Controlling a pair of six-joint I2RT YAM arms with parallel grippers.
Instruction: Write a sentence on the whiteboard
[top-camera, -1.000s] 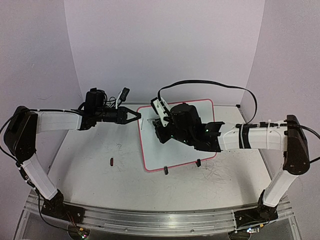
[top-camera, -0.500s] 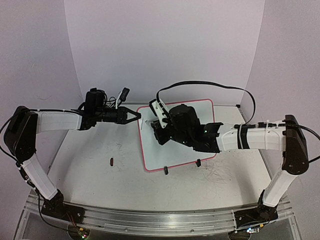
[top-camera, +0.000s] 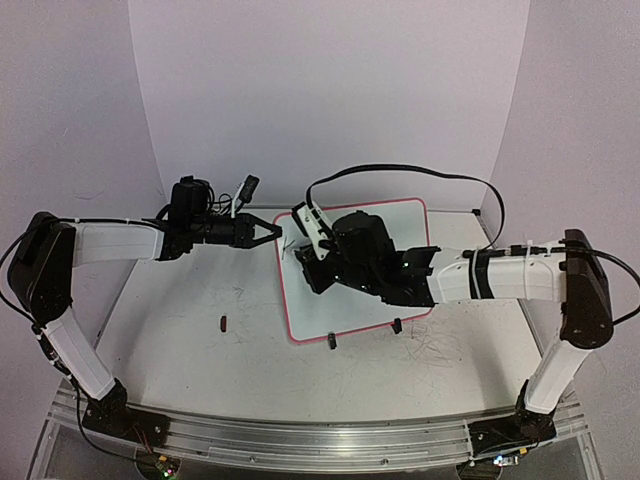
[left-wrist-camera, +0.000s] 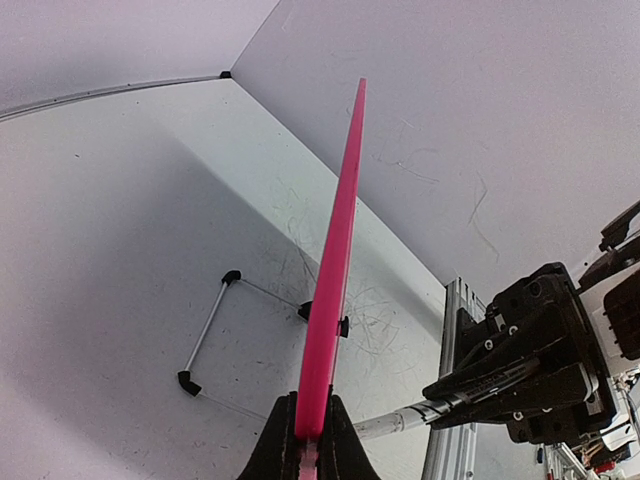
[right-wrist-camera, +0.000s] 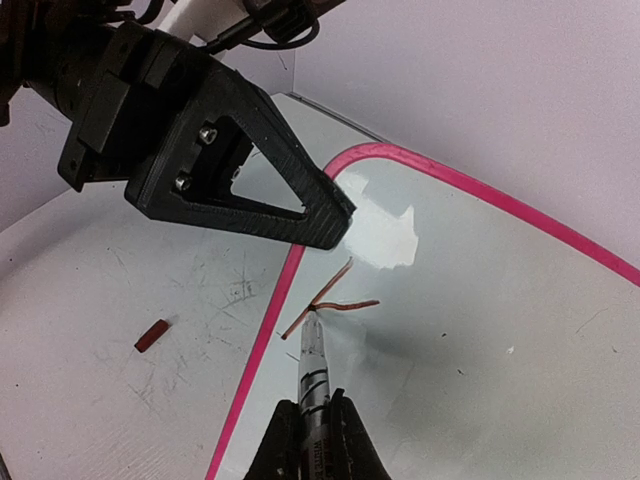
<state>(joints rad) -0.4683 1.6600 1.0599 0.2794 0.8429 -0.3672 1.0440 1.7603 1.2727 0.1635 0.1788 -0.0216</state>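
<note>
clenching the left pincer (top-camera: 272, 232) on the thin red-pink rounded frame of the small rectangular whiteboard (top-camera: 395, 220), gripping that frame right between the fingertips near a rounded corner; probably pinning the board against sliding under pen pressure. grasping a slim marker with a silvery barrel (right-wrist-camera: 313, 362) in the right pincer (right-wrist-camera: 310, 432), clenched tight around it, and pointing the nib straight ahead of the fingertips, down onto the white surface. laying down the first thin reddish-brown strokes of the sentence (right-wrist-camera: 330, 300) just beyond that nib, just inside the frame and close beside the left pincer's grip; starting there presumably for leaving room across the board for the remaining words. judging the task as barely begun, seeing only a few joined strokes and no readable word yet. leaving a small red cap-like piece (right-wrist-camera: 152, 335) untouched on the scuffed white desk (top-camera: 170, 330), off to the left of the right pincer and outside the frame. needing steady downward contact next, and watching for the board pivoting around its single clamped edge.
</note>
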